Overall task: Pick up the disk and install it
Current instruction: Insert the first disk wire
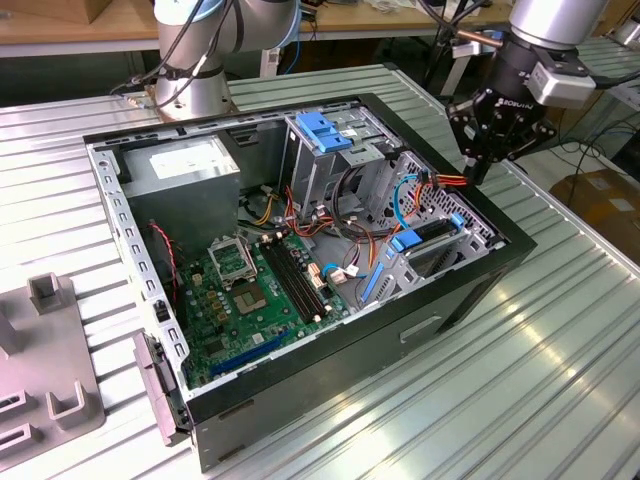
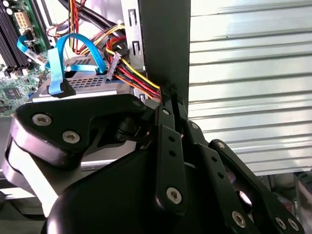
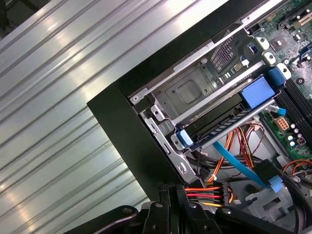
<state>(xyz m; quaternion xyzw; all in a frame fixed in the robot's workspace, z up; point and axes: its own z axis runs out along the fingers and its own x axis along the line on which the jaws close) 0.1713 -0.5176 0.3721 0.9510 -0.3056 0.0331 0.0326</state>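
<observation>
I'm hanging over the front corner of the open computer case point(image 1: 300, 385), my gripper point(image 1: 478, 168) just above its rim, fingers closed on a power cable. Both wrist views show the tips closed on it, right by the black wall. The disk point(image 3: 214, 118) isn't in my grasp. In the first wrist view it sits inside the lower drive bay at this corner of the case, its light-blue bracket running along its edge and the blue tab at the inner end. From the exterior view the disk point(image 1: 430, 232) looks level in its slot, not sticking out, so I judge the pick-up and the slide-in done. What I can't settle is the wiring. The power cable point(image 3: 204, 195) with red, orange and yellow wires is between my fingertips, and a blue data cable point(image 3: 239, 165) loops nearby. I can't tell whether either one reaches the disk.
</observation>
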